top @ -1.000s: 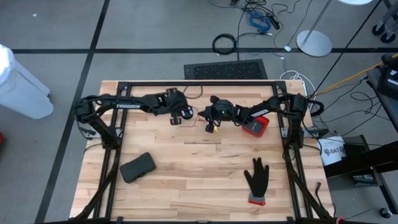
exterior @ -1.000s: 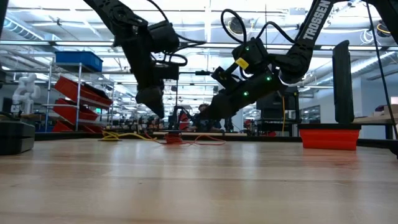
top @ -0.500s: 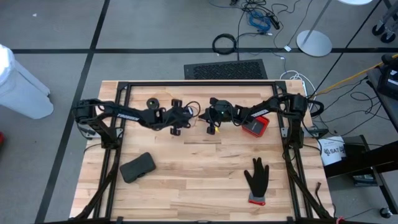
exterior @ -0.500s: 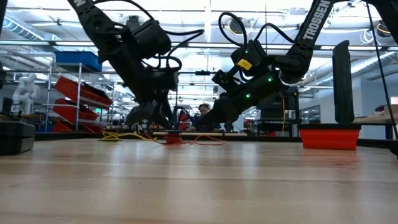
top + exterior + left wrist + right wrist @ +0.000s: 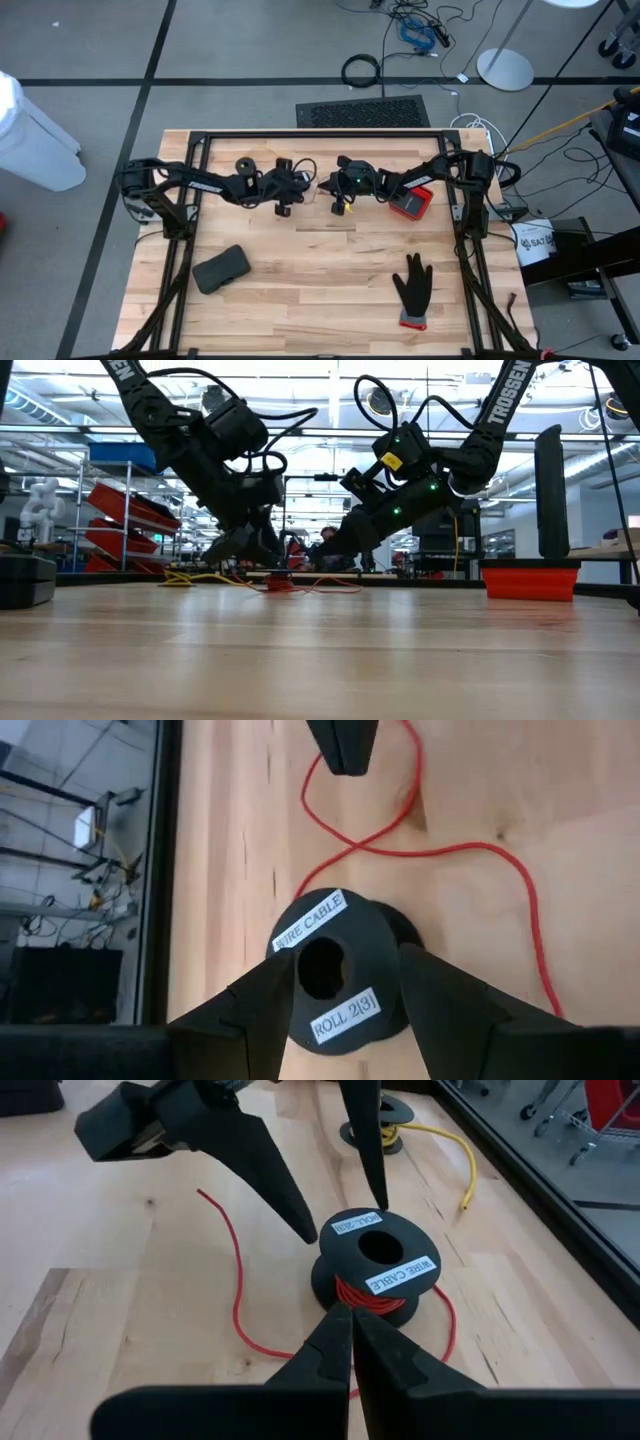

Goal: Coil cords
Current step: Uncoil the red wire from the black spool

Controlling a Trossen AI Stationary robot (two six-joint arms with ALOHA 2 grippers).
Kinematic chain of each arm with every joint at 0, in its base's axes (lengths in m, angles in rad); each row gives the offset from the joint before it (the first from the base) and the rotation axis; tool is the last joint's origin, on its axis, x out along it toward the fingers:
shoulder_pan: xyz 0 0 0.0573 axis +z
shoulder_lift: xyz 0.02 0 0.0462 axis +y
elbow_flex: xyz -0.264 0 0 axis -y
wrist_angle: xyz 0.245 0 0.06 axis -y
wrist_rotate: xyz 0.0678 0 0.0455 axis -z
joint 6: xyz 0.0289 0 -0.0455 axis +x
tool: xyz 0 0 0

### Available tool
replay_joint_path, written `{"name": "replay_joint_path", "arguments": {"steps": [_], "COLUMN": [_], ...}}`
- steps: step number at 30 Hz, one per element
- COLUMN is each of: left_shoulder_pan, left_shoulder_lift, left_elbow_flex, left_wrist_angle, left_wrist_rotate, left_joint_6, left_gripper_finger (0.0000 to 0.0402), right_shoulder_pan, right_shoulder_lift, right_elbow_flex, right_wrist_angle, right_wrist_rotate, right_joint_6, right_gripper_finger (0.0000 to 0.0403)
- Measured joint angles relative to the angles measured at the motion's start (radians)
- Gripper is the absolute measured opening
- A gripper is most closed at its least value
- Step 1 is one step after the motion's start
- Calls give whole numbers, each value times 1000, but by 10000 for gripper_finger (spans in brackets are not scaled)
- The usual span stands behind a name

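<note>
High view: you have both arms reaching in over the far half of the tabletop [image 5: 300,290], the claws facing each other near the middle.
Left claw [image 5: 330,985]: part open, holding nothing; in the left wrist view its two fingers straddle the spool [image 5: 335,975] on either side, not yet pressing it as far as you can tell.
Spool: black, standing on its flat end on the tabletop, bore pointing up, white labels on top; it sits right between the left fingers, so for you the left arm is the nearer one to take it.
Red cord [image 5: 500,880]: partly wound on the spool, as the right wrist view shows; the loose part loops away across the wood from the spool, curving off on the side away from the left claw.
Right claw [image 5: 350,1335]: shut tight, tips together just beside the spool's rim, on the side opposite the left claw; you cannot tell whether it pinches the cord, the pictures hide that spot.
Yellow cord [image 5: 440,1142]: lying farther off beyond the red spool with its own spool [image 5: 385,1130], well apart from both claws.
Key relation: the spool lies between the two claws, its axis upright; judging from that, your left claw needs only to close across the rim, while the right tip is placed to guide cord.
Risk: a squeeze off centre could tip the spool.
</note>
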Motion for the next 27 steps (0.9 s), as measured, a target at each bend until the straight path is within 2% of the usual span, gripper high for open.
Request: {"name": "replay_joint_path", "arguments": {"steps": [4, 7, 12, 17, 22, 27], "left_shoulder_pan": [15, 17, 17, 17, 20, 20], "left_shoulder_lift": [18, 52, 102, 119, 122, 122], "left_elbow_flex": [0, 0, 0, 0, 0, 0], "left_wrist_angle": [-11, 1, 85, 139, 153, 154], "left_wrist_rotate": [73, 75, -37, -58, -68, -70], "left_joint_6": [17, 16, -9, -10, -18, -18], "left_gripper_finger": [187, 187, 187, 182, 134, 42], "right_shoulder_pan": [0, 0, 0, 0, 0, 0], "right_shoulder_lift": [0, 0, 0, 0, 0, 0], "right_elbow_flex": [0, 0, 0, 0, 0, 0], "right_wrist_angle": [-1, -1, -2, -5, -8, -8], "right_wrist_rotate": [0, 1, 1, 1, 1, 1], "right_joint_6": [3, 8, 21, 21, 21, 21], "right_gripper_finger": [0, 0, 0, 0, 0, 0]}}
